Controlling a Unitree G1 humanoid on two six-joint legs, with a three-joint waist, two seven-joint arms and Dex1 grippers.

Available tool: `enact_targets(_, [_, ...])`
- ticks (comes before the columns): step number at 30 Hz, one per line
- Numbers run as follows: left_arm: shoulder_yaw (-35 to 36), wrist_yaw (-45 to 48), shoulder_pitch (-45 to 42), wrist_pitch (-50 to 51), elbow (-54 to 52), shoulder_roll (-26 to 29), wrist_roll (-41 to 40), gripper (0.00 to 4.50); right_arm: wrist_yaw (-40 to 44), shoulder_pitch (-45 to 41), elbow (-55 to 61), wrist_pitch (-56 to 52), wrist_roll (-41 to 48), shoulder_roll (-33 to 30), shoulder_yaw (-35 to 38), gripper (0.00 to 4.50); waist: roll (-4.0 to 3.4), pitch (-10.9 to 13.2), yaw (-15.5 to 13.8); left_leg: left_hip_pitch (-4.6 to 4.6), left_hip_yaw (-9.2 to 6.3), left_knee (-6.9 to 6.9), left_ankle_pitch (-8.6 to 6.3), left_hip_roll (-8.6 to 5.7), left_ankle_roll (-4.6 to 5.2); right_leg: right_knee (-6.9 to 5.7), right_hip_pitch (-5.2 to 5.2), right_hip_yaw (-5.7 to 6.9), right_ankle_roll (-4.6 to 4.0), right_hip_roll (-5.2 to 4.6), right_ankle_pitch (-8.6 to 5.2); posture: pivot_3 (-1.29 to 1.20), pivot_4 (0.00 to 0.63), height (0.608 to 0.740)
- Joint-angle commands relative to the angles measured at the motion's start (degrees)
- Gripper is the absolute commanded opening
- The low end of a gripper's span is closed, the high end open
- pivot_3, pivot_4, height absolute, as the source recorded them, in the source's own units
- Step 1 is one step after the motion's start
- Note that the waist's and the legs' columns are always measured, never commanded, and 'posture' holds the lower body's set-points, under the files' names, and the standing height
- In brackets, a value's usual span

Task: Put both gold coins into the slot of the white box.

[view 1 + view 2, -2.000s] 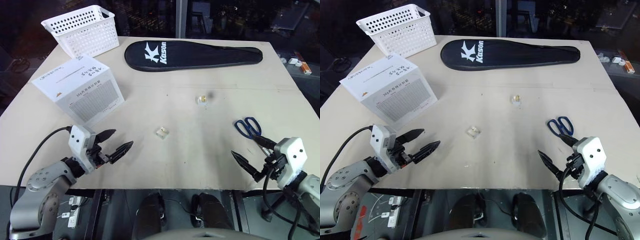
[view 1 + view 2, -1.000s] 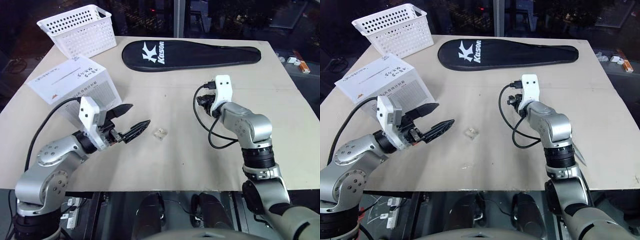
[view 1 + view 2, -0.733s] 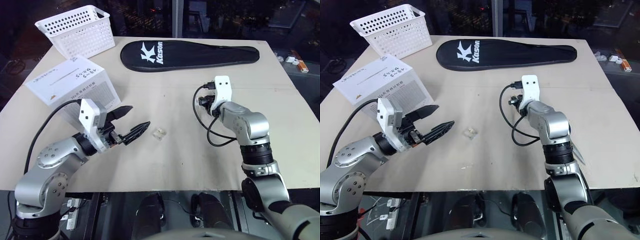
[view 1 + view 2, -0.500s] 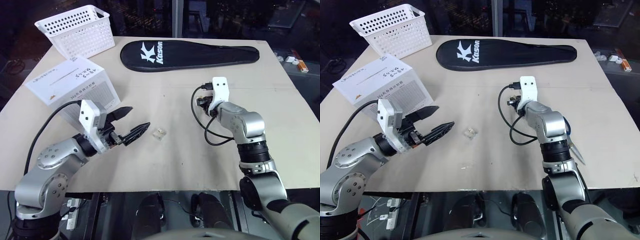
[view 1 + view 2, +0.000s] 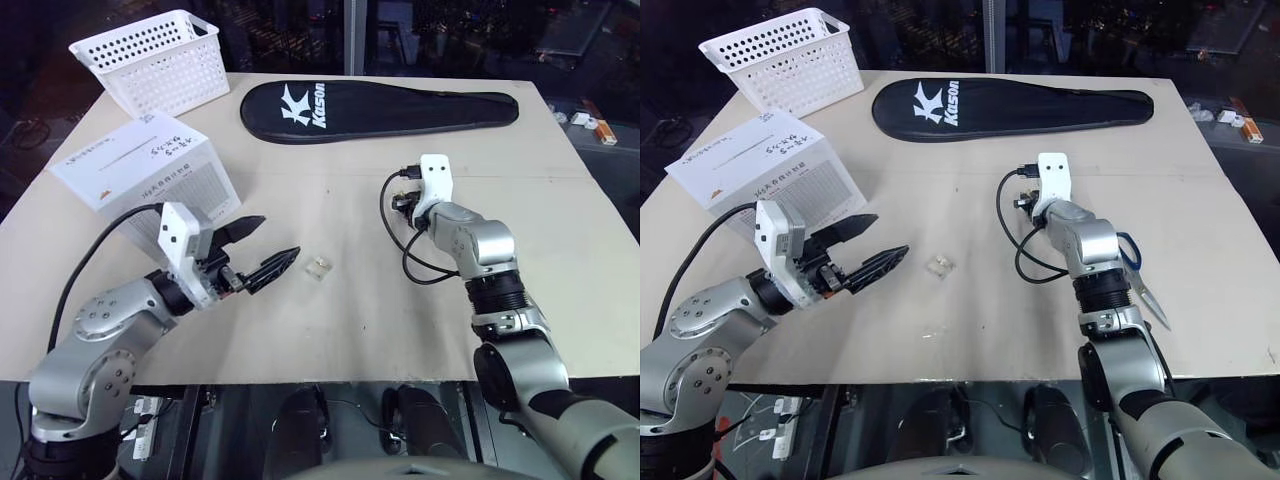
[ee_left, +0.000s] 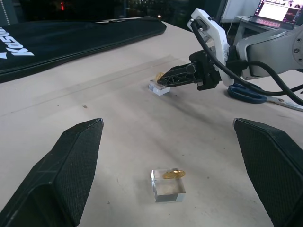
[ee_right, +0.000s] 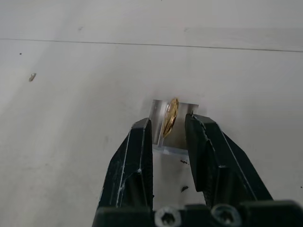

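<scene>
Two gold coins wait on the tan table, each stood on edge in a small clear plastic block. My right claw has its two black fingers partly spread on either side of the far coin. That coin sits just ahead of the tips, in line with the gap, its thin edge pointing back at me and its flat faces turned toward the finger pads, so I judge a short push forward and a squeeze should catch it across the faces. I cannot tell whether the tips already brush its clear block. My left claw is spread wide and holds nothing; the near coin on its own block lies just to the right of it, between its fingers as the wrist sees it. A white box, matte cardboard with a thin dark slot across its top, stands at the far left, nearer my left arm. Smooth, shiny and thin, the coins could slip.
</scene>
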State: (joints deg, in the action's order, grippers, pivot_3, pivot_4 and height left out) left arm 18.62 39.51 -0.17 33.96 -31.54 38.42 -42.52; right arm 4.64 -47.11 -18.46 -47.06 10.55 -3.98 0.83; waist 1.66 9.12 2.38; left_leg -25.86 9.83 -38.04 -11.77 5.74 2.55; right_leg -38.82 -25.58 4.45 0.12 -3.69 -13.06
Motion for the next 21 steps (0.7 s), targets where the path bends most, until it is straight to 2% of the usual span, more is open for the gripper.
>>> enact_targets(1, [1.78,-0.38,0.22,-1.24,-2.83,0.4,-0.75,4.5,0.24,-1.91,0.43,1.47,-0.27,-0.02,0.74,0.68,0.0,0.0,0.0,0.0,0.0,0.0,0.0,0.0,0.0,0.0,0.0,0.0,0.0,0.0,0.0,0.0,0.15,0.74])
enact_targets(3, [1.79,-0.64,0.28,-1.18,-3.01,0.31,-0.79,4.5,0.33,-1.77,0.68,1.35,-0.37,-0.13,0.73,0.07,0.0,0.0,0.0,0.0,0.0,0.0,0.0,0.0,-0.01,0.0,0.0,0.0,0.0,0.0,0.0,0.0,0.15,0.74])
enact_targets(11, [1.06,-1.36,-1.6,0.07,-2.36,0.25,-2.71,4.5,2.24,0.33,6.91,-0.67,-0.69,-1.85,-0.25,0.07,-0.02,0.01,-0.11,-0.02,-0.02,0.01,-0.01,0.01,-0.01,0.01,-0.01,0.02,0.0,0.0,0.0,0.0,0.15,0.74])
enact_targets(14, [1.14,-1.86,-4.26,2.93,-1.21,0.46,-6.46,4.5,10.67,3.58,16.88,-0.86,3.02,-5.14,-2.11,0.07,-0.03,0.02,-0.41,-0.06,-0.05,0.01,-0.01,0.0,-0.01,0.03,0.0,0.06,0.0,-0.02,0.0,0.0,0.15,0.74])
enact_targets(19, [0.02,-0.23,-10.92,8.58,1.25,2.29,-13.95,4.5,26.01,8.92,36.84,-5.26,14.75,-12.89,-3.33,0.07,-0.04,0.04,-0.25,-0.08,-0.11,0.02,0.0,0.0,0.0,0.08,0.0,0.1,0.01,0.0,-0.01,0.0,0.15,0.74])
enact_targets(20, [-0.53,0.36,-12.68,9.66,1.73,2.75,-15.21,3.99,28.44,9.48,40.33,-6.64,17.27,-14.83,-3.21,0.0,-0.04,0.03,-0.26,-0.09,-0.14,0.03,0.0,0.01,0.01,0.08,0.0,0.12,0.01,0.01,-0.02,0.0,0.15,0.74])
enact_targets(21, [-1.1,0.69,-14.35,10.52,2.24,3.06,-16.22,3.7,30.28,9.79,42.94,-7.49,19.24,-16.39,-3.05,0.0,-0.06,0.05,-0.27,-0.08,-0.15,0.03,0.0,0.01,0.01,0.07,0.01,0.13,0.01,0.01,-0.02,0.0,0.15,0.74])
